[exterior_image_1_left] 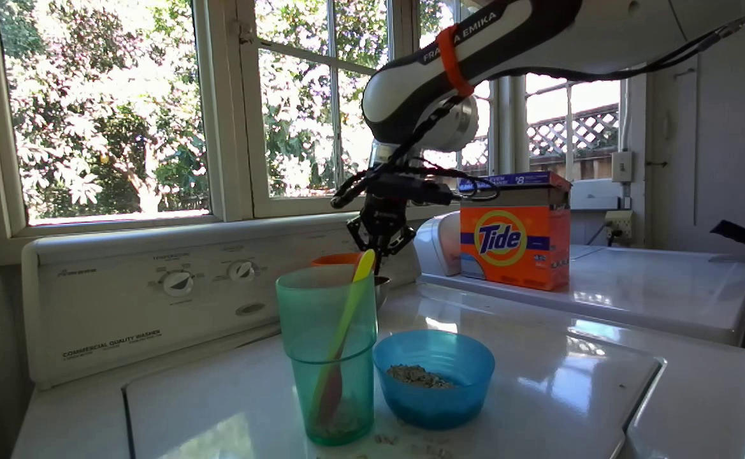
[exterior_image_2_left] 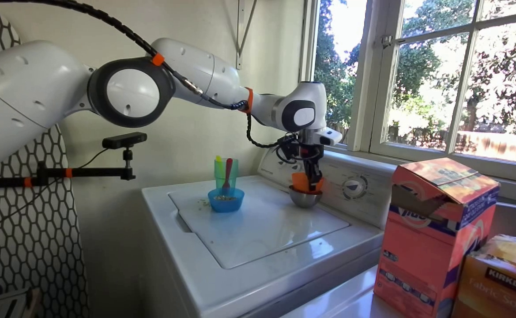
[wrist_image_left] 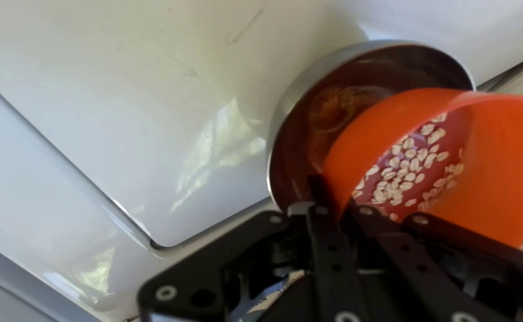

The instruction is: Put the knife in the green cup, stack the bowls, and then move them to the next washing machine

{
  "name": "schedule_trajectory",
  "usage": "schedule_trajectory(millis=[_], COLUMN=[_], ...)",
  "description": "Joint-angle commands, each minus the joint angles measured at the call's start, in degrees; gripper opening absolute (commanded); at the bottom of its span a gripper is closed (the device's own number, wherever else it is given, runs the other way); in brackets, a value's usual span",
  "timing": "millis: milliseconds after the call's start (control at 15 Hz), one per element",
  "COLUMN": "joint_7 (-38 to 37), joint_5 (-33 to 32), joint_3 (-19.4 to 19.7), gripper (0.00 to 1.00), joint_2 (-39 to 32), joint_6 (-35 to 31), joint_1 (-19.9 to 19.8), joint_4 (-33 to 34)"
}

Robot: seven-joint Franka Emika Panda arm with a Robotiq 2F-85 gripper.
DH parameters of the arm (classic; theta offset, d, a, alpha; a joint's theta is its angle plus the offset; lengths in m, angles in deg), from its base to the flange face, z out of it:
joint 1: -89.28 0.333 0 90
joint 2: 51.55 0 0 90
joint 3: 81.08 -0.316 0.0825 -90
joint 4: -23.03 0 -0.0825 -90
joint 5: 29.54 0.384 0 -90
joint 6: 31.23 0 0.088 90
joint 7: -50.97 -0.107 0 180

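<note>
One knife (exterior_image_1_left: 345, 322) leans in the green cup (exterior_image_1_left: 292, 312), that step apparently done | orange bowl (exterior_image_1_left: 337, 259) tilted at the mouth of the steel bowl (exterior_image_1_left: 382, 293), contact unclear, wall pinched in the nearly closed gripper (wrist_image_left: 335, 194), stacking seemingly unfinished | blue bowl (exterior_image_1_left: 434, 398) just beside the cup, unstacked | next machine (exterior_image_1_left: 659, 280) waits, the move apparently ahead

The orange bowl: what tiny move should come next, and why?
Most likely, ease the orange bowl level and down into the metal bowl: the pincer pinches its rim, it is tilted over that bowl, and dropping it like this might spill the oats inside.
</note>
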Motion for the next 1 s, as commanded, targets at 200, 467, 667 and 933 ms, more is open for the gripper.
schedule_trajectory(millis=[200, 467, 667, 933], joint_7=[-1.9, -1.35, -0.92, 0.19], joint_5=[-2.82, -3.98, -3.89, -3.57], joint_3=[2.94, 4.0, 3.79, 3.39], gripper=[0.01, 0.01, 0.01, 0.01], joint_2=[-0.2, -0.09, -0.09, -0.21], joint_6=[0.48, 1.61, 1.95, 3.27], joint_1=[0.99, 1.66, 1.91, 2.33], joint_4=[1.64, 1.47, 1.39, 1.44])
